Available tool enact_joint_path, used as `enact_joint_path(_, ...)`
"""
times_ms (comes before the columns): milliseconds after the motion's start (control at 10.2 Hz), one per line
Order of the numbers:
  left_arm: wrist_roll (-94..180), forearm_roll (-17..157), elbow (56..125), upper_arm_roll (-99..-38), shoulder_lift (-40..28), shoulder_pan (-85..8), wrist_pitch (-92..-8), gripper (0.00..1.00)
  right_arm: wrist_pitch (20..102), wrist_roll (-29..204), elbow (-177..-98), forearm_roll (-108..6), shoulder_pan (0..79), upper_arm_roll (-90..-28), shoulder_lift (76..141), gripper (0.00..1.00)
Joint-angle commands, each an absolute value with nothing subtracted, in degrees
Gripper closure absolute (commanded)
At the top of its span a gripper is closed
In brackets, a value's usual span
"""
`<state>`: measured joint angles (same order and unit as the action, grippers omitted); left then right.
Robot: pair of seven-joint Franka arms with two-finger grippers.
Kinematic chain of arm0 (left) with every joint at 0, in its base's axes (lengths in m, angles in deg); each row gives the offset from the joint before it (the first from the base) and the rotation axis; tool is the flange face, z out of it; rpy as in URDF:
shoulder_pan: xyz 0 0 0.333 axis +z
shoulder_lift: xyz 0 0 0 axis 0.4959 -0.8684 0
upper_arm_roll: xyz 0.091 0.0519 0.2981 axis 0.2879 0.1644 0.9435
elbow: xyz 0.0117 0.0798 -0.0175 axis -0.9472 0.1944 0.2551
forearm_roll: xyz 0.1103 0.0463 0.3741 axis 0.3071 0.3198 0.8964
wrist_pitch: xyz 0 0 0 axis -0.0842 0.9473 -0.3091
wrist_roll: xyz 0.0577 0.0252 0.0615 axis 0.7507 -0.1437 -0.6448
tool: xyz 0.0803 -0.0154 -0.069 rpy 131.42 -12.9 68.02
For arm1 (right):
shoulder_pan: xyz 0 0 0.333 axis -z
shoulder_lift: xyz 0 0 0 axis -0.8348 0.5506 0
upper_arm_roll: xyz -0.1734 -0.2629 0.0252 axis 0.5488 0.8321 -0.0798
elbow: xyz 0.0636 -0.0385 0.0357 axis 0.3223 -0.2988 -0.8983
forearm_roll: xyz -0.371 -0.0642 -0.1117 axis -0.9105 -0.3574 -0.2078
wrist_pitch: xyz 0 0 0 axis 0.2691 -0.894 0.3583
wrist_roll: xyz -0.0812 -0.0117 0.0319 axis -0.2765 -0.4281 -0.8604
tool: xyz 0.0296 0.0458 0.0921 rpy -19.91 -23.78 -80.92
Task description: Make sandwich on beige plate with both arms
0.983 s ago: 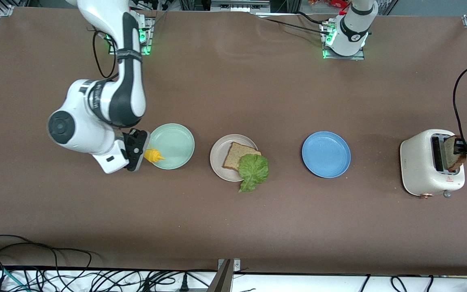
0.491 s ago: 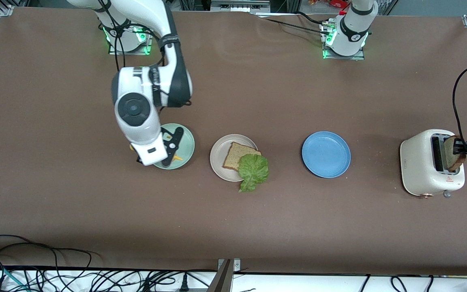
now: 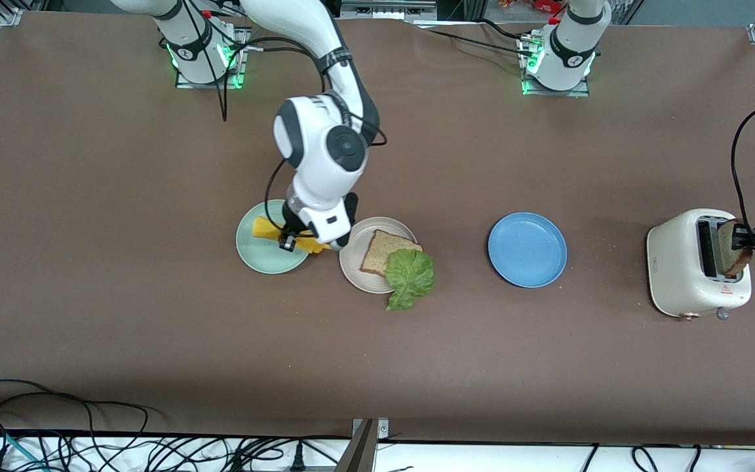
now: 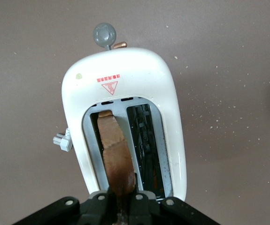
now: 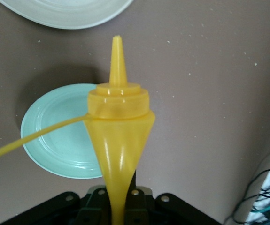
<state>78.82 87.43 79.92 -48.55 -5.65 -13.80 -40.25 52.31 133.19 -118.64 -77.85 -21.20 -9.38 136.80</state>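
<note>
Bread (image 3: pixel 384 250) lies on the beige plate (image 3: pixel 351 259) in the table's middle, and a green lettuce leaf (image 3: pixel 409 276) rests on it, hanging over the plate's rim toward the front camera. My right gripper (image 3: pixel 299 239) is clamped on a yellow squeeze bottle (image 5: pixel 118 122) over the mint-green plate (image 3: pixel 256 259). My left gripper (image 4: pixel 121 206) is closed on a toasted slice (image 4: pixel 113 154) standing in the white toaster (image 3: pixel 679 262). A blue plate (image 3: pixel 527 250) sits between the beige plate and the toaster.
</note>
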Motion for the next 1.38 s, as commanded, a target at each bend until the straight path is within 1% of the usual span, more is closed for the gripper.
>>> enact_joint_path(0, 79.0, 87.2, 79.4, -48.5, -4.9, -14.4, -39.8, 1.0, 52.1, 132.3, -115.5, -82.7, -21.0, -10.2, 137.5, 1.0)
enact_joint_path(197, 79.0, 87.2, 79.4, -48.5, -4.9, -14.4, -39.8, 1.0, 52.0, 131.7, -113.8, -85.1, -21.4, -10.3, 138.7, 1.0)
enact_joint_path(393, 79.0, 87.2, 79.4, -48.5, -4.9, -14.4, -39.8, 1.0, 51.3, 131.9, -113.1, -91.6, -23.5, -10.1, 138.8, 1.0)
enact_joint_path(491, 78.9, 87.2, 79.4, -48.5, -4.9, -14.4, -39.8, 1.0, 50.7, 131.8, -112.9, -92.7, -24.1, -10.1, 138.8, 1.0)
enact_joint_path(688, 78.9, 87.2, 79.4, -48.5, -4.9, -14.4, -39.8, 1.0, 50.8, 131.6, -112.9, -91.2, -23.5, -9.6, 138.1, 1.0)
enact_joint_path(786, 78.9, 87.2, 79.4, -48.5, -4.9, -14.4, -39.8, 1.0, 50.8, 131.7, -112.9, -88.3, -23.3, -8.4, 137.9, 1.0)
enact_joint_path(884, 78.9, 87.2, 79.4, -48.5, -4.9, -14.4, -39.8, 1.0, 50.8, 132.3, -113.0, -82.3, -22.5, -5.7, 137.4, 1.0)
enact_joint_path(1081, 78.9, 87.2, 79.4, -48.5, -4.9, -14.5, -39.8, 1.0, 50.8, 134.7, -113.2, -71.1, -18.6, -3.4, 136.3, 1.0)
enact_joint_path(1278, 78.9, 87.2, 79.4, -48.5, -4.9, -14.5, -39.8, 1.0, 50.7, 135.8, -114.0, -63.7, -16.9, -0.4, 135.8, 1.0)
